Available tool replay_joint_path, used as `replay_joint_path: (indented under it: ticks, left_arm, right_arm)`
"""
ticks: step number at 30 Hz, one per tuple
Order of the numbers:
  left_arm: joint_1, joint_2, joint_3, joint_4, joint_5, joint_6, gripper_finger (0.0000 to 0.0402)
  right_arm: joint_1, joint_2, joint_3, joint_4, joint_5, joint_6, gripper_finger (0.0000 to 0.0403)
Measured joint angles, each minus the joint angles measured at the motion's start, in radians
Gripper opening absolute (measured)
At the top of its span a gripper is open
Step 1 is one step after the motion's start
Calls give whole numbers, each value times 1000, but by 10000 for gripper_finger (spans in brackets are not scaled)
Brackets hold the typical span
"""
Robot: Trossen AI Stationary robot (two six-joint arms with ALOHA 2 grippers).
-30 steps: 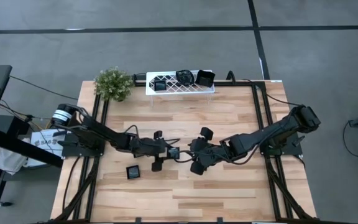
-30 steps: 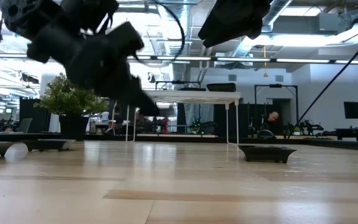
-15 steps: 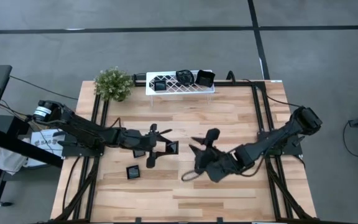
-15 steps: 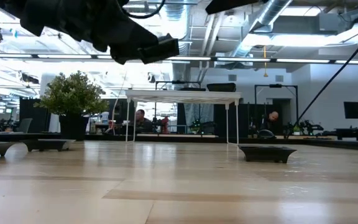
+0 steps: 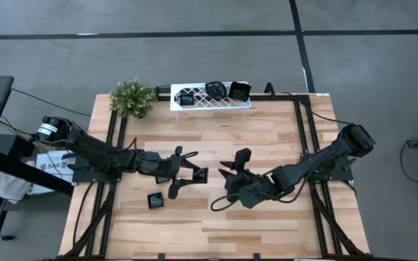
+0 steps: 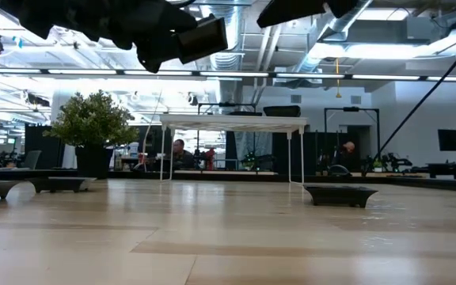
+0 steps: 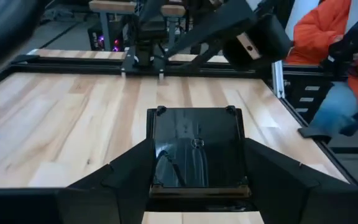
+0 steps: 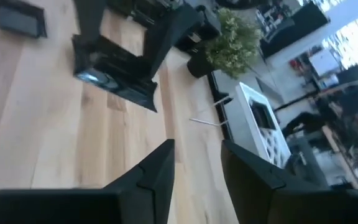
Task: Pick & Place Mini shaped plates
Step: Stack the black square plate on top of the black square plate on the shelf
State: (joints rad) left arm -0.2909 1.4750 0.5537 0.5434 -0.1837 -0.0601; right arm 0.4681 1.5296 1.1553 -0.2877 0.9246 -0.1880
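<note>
The left gripper (image 5: 188, 174) clamps a glossy black square mini plate (image 7: 196, 147) above the pale wooden slatted tabletop (image 5: 267, 134). The right gripper (image 5: 232, 164) hangs nearby, fingers apart and empty. More black plates sit in the white lattice rack (image 5: 210, 102) beside a small green potted plant (image 5: 133, 97); grey floor surrounds the table.

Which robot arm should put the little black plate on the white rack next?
Probably the right, taking it from the left. The left gripper already holds a square mini plate between its fingers. The right gripper is open and empty. The white rack already carries three plates.

Overhead view straight down on the whole table (image 5: 267, 138); low view level across it; wrist views close above it
</note>
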Motion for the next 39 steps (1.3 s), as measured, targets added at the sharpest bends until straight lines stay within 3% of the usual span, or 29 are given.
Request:
replay_joint_path:
  ticks: [5,10,13,21,28,39]
  left_arm:
    - [-12,-3,0,7,0,-13,236]
    - [-11,-3,0,16,-2,-27,236]
    - [-12,-3,0,20,-1,-27,236]
    - [-11,-3,0,28,-1,-27,237]
    - [-11,-3,0,26,-2,-27,237]
    - [-11,-3,0,26,-2,-27,237]
  right_arm:
    - [23,85,1,133,-1,-150,110]
    - [31,179,1,257,98,-319,99]
    - [34,215,1,278,154,-374,96]
    - [31,259,1,410,182,-496,96]
    - [29,259,1,460,252,-523,96]
    - [29,259,1,508,251,-571,96]
